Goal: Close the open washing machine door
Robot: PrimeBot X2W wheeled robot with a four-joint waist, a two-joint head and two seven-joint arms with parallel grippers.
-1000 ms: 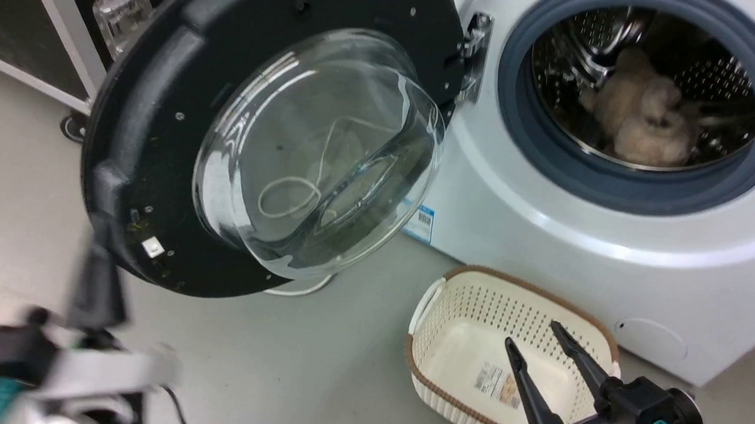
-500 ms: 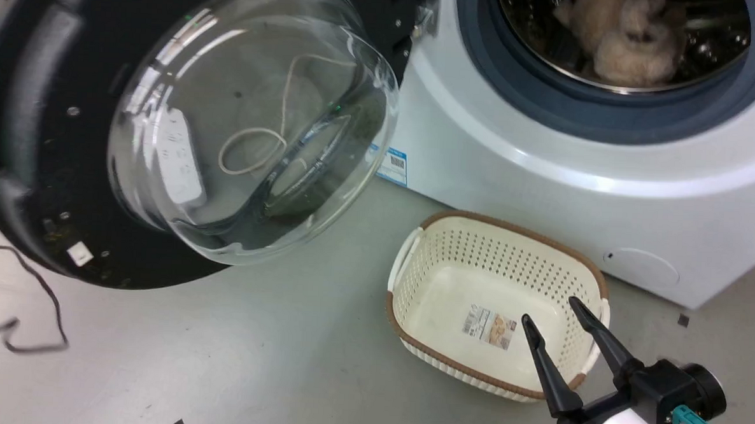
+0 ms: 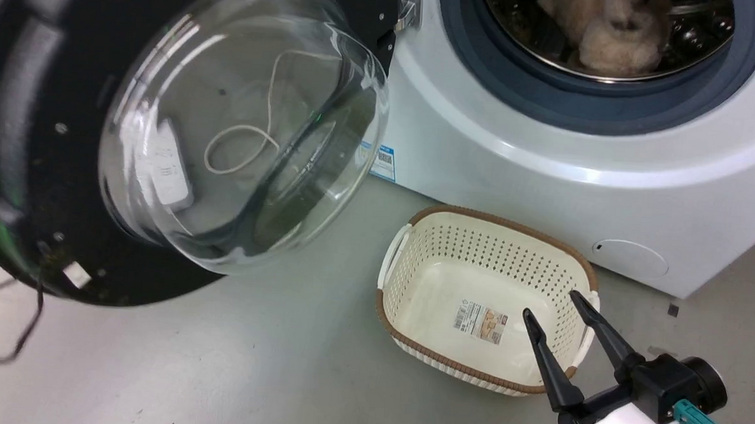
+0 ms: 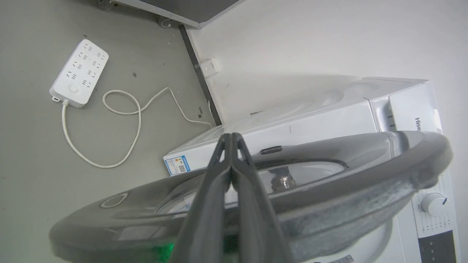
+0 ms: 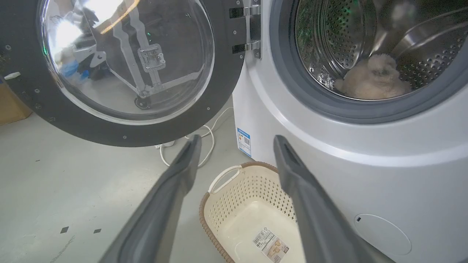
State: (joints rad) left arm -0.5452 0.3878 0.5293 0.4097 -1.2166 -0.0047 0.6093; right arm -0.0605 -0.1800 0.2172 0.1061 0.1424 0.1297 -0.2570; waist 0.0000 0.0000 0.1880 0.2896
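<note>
The washing machine door (image 3: 25, 114) stands swung open at the left, black-rimmed, its glass bowl (image 3: 241, 123) bulging toward me. It hangs by a hinge (image 5: 252, 29) beside the grey-ringed drum mouth (image 3: 585, 116) of the white machine (image 3: 513, 160). In the left wrist view my left gripper (image 4: 230, 137) is shut and empty, and its fingers cross the blurred outer side of the door (image 4: 347, 175); I cannot tell whether they touch it. My right gripper (image 3: 550, 306) hangs open over the near edge of a basket, away from the door (image 5: 226, 84).
A cream perforated basket (image 3: 498, 222) with a brown rim sits on the floor against the machine's front. A beige fluffy item (image 3: 614, 37) lies in the drum. A white power strip (image 4: 78, 73) and its cable lie behind the door; a black cable (image 3: 25, 333) trails at the lower left.
The head camera has shifted, so the machine sits higher in the picture. My blurred left arm has left the lower left. The door's free edge looks larger and blurred. The right gripper stays open.
</note>
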